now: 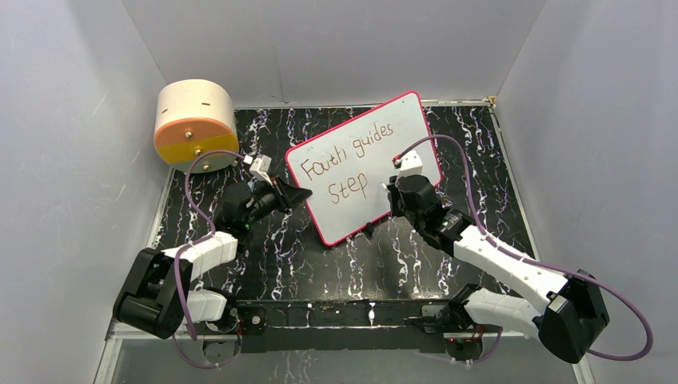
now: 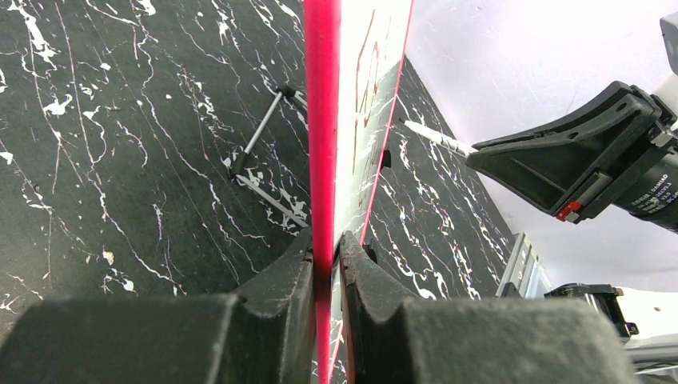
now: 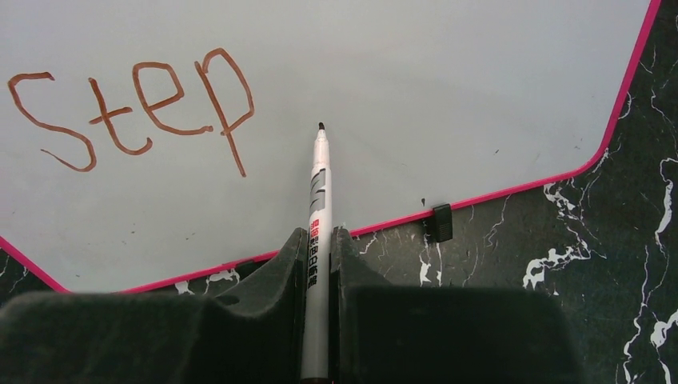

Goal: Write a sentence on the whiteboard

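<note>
The whiteboard [image 1: 400, 132] stands tilted up on the marbled table, pink-red frame around it. The sentence [image 1: 342, 164] reads "Faith guides" over "Step" in brownish-red marker. My left gripper [image 1: 297, 194] is shut on the whiteboard's left edge; the left wrist view shows the pink frame [image 2: 322, 120] pinched between the jaws [image 2: 327, 248]. My right gripper [image 1: 389, 194] is shut on a white marker [image 3: 317, 216]. Its tip [image 3: 321, 126] sits at the board just right of the "p" of "Step" [image 3: 136, 104]; I cannot tell whether it touches.
A round tan-and-orange drum [image 1: 194, 124] stands at the back left. A black clip [image 3: 438, 222] sits on the board's lower edge. A wire stand [image 2: 260, 172] props the board from behind. Grey walls enclose the table on three sides.
</note>
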You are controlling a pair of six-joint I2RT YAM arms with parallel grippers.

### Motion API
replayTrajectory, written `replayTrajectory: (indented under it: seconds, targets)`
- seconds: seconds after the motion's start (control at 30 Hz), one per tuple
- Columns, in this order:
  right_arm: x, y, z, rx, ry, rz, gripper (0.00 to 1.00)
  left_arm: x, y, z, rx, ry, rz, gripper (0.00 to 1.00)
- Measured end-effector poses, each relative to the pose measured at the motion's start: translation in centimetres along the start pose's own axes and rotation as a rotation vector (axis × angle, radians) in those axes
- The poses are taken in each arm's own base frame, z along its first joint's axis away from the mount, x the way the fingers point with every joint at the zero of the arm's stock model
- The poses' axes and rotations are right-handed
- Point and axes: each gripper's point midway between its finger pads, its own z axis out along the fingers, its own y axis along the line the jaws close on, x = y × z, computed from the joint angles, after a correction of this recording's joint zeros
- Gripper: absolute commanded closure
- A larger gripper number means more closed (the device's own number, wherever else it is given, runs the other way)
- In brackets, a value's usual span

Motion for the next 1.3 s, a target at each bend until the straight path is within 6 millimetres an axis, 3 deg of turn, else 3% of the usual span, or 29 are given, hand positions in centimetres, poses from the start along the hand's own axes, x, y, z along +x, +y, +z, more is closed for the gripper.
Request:
replayTrajectory:
  seconds: [0.7, 1.3]
  targets:
    - [-3.4, 1.5, 0.3, -0.072, -0.130, 0.018, 1.00, 0.0, -0.1, 0.0, 0.002, 0.002, 0.000, 1.00]
    - [-2.6, 1.8, 2.0, -0.070, -0.104, 0.004, 1.00, 0.0, 0.0, 0.0, -0.002, 0.003, -0.002, 1.00]
